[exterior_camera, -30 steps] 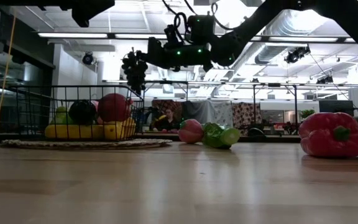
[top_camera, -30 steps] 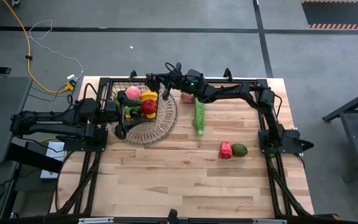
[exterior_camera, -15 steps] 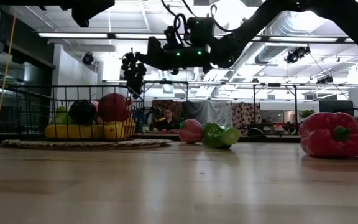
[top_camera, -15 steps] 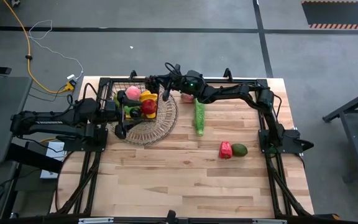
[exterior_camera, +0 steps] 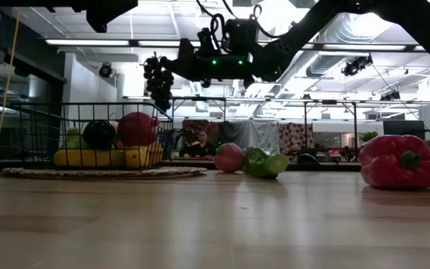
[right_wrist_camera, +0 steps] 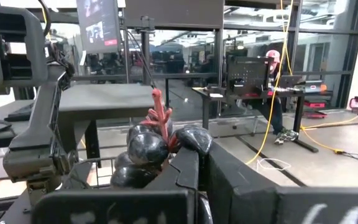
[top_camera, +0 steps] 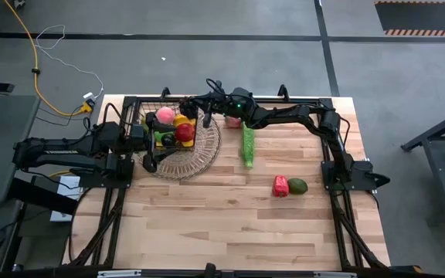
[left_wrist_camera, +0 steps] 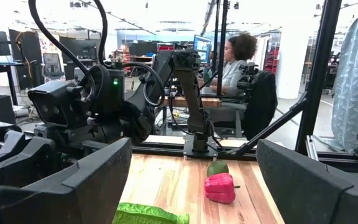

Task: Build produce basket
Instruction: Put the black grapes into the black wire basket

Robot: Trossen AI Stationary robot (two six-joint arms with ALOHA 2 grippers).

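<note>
The black wire basket (top_camera: 170,116) (exterior_camera: 43,123) stands on a round woven tray (top_camera: 188,158) at the table's far left. It holds a pink peach, a red apple (exterior_camera: 136,128), yellow bananas (exterior_camera: 107,158) and other produce. A dark bunch of grapes (exterior_camera: 157,78) (right_wrist_camera: 148,149) hangs over the basket's right rim, with my right gripper (top_camera: 197,108) (exterior_camera: 176,69) shut on it. My left gripper (top_camera: 147,140) (left_wrist_camera: 191,186) is open high above the basket's front part, with nothing between its fingers. My right gripper pinches the grape bunch between its two fingers, at the side of the bunch just below its red stem (right_wrist_camera: 182,146). The fingers reach in about level from the table's right. The bunch hangs off the fingertips, lifted clear above the basket's right rim.
On the bare wood right of the tray lie a pink peach (top_camera: 232,120), a long green stalk (top_camera: 247,145), a red pepper (top_camera: 280,186) and an avocado (top_camera: 297,185). The near half of the table is free wood. People sit in the room beyond.
My right gripper has tipped up a little and rolled slightly while staying shut. The grape bunch still hangs above the basket's right rim.
</note>
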